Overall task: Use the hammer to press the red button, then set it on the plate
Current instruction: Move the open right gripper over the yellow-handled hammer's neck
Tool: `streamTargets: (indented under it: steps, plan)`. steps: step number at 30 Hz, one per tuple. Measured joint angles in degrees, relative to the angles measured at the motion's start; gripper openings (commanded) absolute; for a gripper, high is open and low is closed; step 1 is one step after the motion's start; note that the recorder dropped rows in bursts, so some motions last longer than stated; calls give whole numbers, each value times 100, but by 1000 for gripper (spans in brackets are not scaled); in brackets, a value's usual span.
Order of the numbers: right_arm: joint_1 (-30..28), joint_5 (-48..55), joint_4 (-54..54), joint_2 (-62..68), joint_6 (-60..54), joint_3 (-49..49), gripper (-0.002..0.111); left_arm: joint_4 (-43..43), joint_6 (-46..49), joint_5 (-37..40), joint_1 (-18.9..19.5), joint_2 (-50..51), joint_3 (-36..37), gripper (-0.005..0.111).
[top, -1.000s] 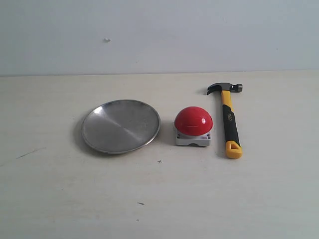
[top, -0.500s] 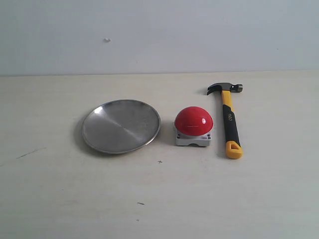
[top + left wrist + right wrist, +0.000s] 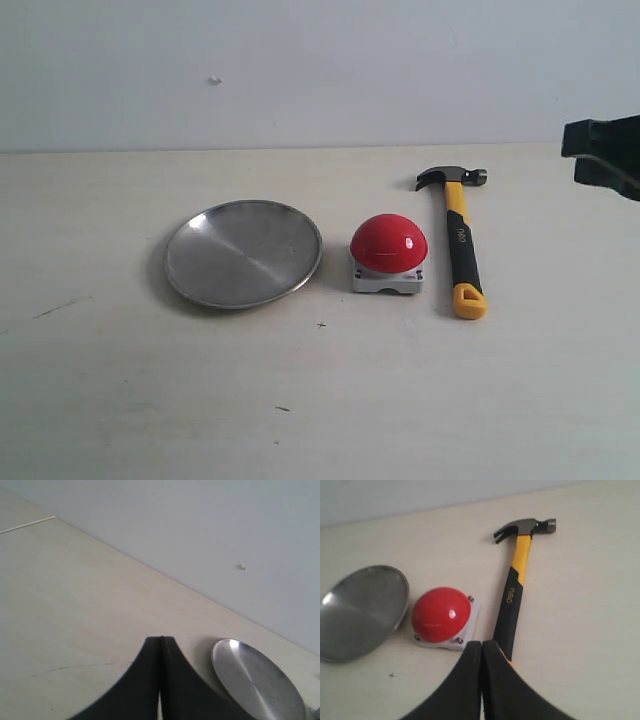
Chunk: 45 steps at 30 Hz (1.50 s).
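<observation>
**Exterior view.** The button (image 3: 388, 243) sits on the table (image 3: 320, 400). The plate (image 3: 243, 253) lies just left of it, apart from its base. The hammer (image 3: 460, 245) lies flat just right of it, with the head beyond the button toward the wall and the yellow loop on the button's near side. Nothing holds the hammer. A dark part of the right arm (image 3: 610, 150) shows well right of the button, above the table. Count: one hammer, one button, one plate.

**Left wrist view.** The left claw (image 3: 160, 640) has its fingers pressed together on nothing. Only the plate (image 3: 255, 680) is clear ahead of it. This arm is far from the hammer and is unlikely to interfere.

**Right wrist view.** The right claw (image 3: 481, 644) is also closed and empty, pointing at the handle's lower end. The hammer (image 3: 515, 590) lies beside the button (image 3: 441, 614), on the side away from the plate (image 3: 360, 612). One of each again.

**Likely trouble:**
- If the claw descends without parting, it would shove the hammer rather than grip it.
- The handle lies near the button's base, so a spread finger could nudge the button or jam against it.
- A grip low on the handle may let the heavy head sag, and the press could then glance off the dome.
- The plate is shallow, so the hammer may slide or overhang its rim.
</observation>
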Motion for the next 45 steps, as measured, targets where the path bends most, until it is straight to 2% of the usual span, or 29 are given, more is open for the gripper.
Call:
streamTargets:
  steps: [7,11,19,21,22,24,25,28,30,33,38,45]
  plan:
    - [0,1871,-1226,1589,809,-1535,18,0,0,0,0,0,0,0]
    - [0,2717,-1418,2248,876,-2254,20,0,0,0,0,0,0,0]
    - [0,3001,-1683,2521,913,-2456,20,0,0,0,0,0,0,0]
    - [0,2862,-1727,2543,1059,-2485,28,0,0,0,0,0,0,0]
    - [0,2812,-1725,2585,1148,-2554,40,0,0,0,0,0,0,0]
    - [0,3052,-1744,2909,1279,-3053,51,0,0,0,0,0,0,0]
    - [0,3456,-1885,3344,1317,-3509,51,0,0,0,0,0,0,0]
    - [0,3703,-2132,4141,1403,-4387,52,0,0,0,0,0,0,0]
    - [0,3690,-2100,4534,1443,-4880,61,0,0,0,0,0,0,0]
    - [0,3816,-2009,5051,1651,-5574,61,0,0,0,0,0,0,0]
    - [0,4598,-1989,6449,1793,-7398,61,0,0,0,0,0,0,0]
    - [0,4657,-1951,7625,1881,-8840,61,0,0,0,0,0,0,0]
